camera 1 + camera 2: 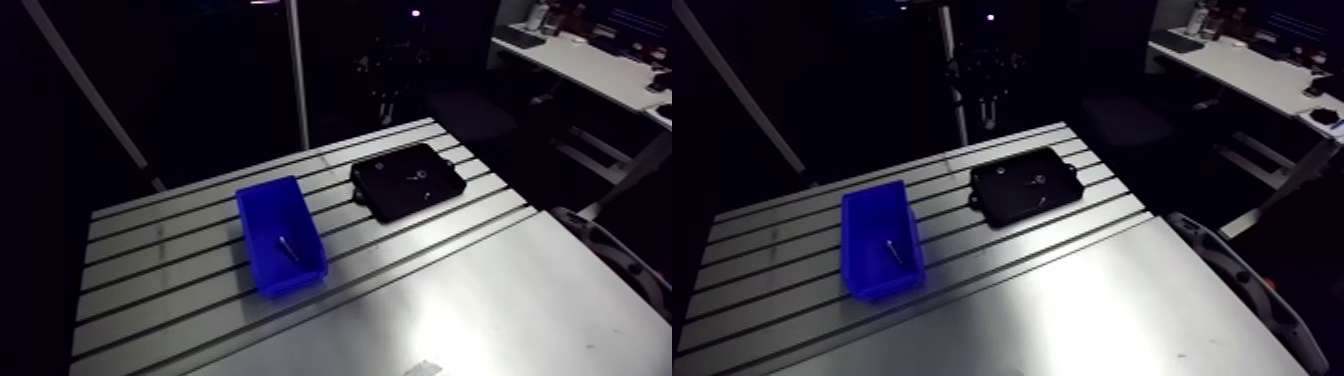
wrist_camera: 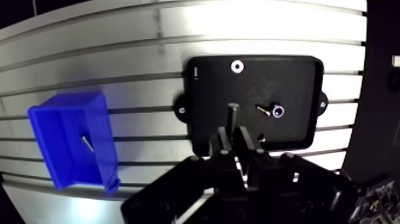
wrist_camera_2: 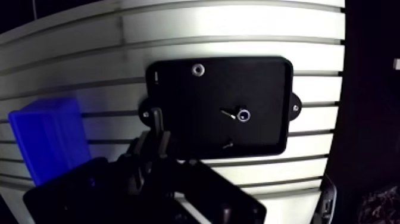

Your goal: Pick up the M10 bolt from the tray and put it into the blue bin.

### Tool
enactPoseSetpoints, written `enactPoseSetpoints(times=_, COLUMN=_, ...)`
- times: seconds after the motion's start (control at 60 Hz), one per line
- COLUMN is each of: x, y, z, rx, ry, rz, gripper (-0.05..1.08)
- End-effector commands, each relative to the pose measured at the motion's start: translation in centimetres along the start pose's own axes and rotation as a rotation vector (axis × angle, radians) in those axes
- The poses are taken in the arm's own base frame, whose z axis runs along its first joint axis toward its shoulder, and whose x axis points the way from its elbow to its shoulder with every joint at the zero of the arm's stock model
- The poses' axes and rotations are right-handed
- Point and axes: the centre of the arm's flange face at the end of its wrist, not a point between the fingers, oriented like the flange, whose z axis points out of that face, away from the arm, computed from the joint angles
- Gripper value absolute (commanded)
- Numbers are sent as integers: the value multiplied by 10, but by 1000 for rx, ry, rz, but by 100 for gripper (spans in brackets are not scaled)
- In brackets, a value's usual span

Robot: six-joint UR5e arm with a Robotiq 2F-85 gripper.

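Note:
In the wrist view my gripper (image 2: 233, 136) hangs high over the black tray (image 2: 297, 77), near its edge on the bin's side. Its two fingers stand close together, shut on a dark bolt (image 2: 233, 114) that sticks out past the fingertips. The blue bin (image 2: 59, 137) sits on the table beside the tray, off to one side of the gripper. It holds a small silver screw (image 2: 87, 142), also seen in the arm view as the screw (image 1: 288, 246) inside the bin (image 1: 262, 215). In the arm view the tray (image 1: 408, 180) lies to the right of the bin.
On the tray lie a washer (image 2: 237, 67), a nut with a small screw beside it (image 2: 277, 110) and a tiny dark part (image 2: 261, 138). The slotted table (image 1: 180, 300) ends in a smooth metal sheet (image 1: 480, 310) at the front.

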Motion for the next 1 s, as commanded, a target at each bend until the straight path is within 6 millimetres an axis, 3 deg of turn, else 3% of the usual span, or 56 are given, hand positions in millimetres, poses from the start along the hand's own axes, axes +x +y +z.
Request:
enactPoseSetpoints(times=0.017, x=-60, y=-172, z=-86, rx=27, ry=123, rz=-973, gripper=106)
enactPoseSetpoints(times=0.133, x=-80, y=-175, z=-96, rx=34, ry=94, rz=-1155, gripper=106)
enactPoseSetpoints(times=0.483, x=-114, y=-176, z=-87, rx=105, ry=-32, rz=-1570, gripper=107)
enactPoseSetpoints(times=0.7, x=-115, y=-182, z=-80, rx=105, ry=-44, rz=-1688, gripper=107)
enactPoseSetpoints(times=0.8, x=-111, y=-171, z=-69, rx=120, ry=-66, rz=-1751, gripper=107)
enactPoseSetpoints(times=1.0, x=-105, y=-172, z=-58, rx=120, ry=-70, rz=-1785, gripper=107)
